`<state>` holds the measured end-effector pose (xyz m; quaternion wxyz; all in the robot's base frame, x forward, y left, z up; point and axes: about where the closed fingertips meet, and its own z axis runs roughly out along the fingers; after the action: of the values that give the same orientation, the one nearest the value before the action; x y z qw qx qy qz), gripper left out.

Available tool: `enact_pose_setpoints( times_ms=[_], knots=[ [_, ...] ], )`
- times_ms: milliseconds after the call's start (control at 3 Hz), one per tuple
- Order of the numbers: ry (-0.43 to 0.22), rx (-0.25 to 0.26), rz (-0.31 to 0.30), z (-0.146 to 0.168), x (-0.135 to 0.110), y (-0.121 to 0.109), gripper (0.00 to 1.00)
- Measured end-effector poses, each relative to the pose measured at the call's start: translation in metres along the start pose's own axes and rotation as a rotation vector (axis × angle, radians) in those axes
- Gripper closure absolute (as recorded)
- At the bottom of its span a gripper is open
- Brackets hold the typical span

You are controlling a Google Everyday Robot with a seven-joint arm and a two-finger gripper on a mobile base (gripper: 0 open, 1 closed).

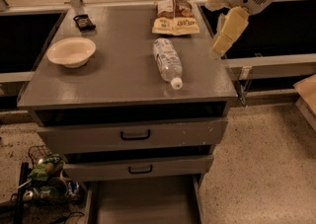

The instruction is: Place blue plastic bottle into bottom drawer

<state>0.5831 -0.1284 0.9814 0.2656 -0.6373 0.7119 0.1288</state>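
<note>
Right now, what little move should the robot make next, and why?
Probably bring the gripper over the bottle. The bottle lies on its side on the cabinet, untouched; the gripper hangs off beside the cabinet, and the bottom drawer is open.

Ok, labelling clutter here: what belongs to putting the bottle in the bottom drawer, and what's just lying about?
Job: blue plastic bottle; bottom drawer; gripper, hovering right of the bottle.
Lying about: bowl; snack bag; black packet.

Blue plastic bottle (167, 61) on cabinet (108, 77), gripper (221, 46) apparently over rt edge
</note>
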Motion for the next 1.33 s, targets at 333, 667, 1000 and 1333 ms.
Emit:
enact_pose_setpoints(
  times_ms=[333, 667, 1000, 1333],
  knots=[
    [-0.04, -0.031, -0.037, 0.01, -0.021, -0.006, 0.0],
    [-0.04, -0.031, -0.037, 0.01, -0.021, -0.006, 0.0],
    [-0.03, -0.047, -0.089, 0.033, -0.034, -0.025, 0.0],
    [-0.029, -0.04, -0.088, 0.035, -0.035, -0.027, 0.0]
  ],
)
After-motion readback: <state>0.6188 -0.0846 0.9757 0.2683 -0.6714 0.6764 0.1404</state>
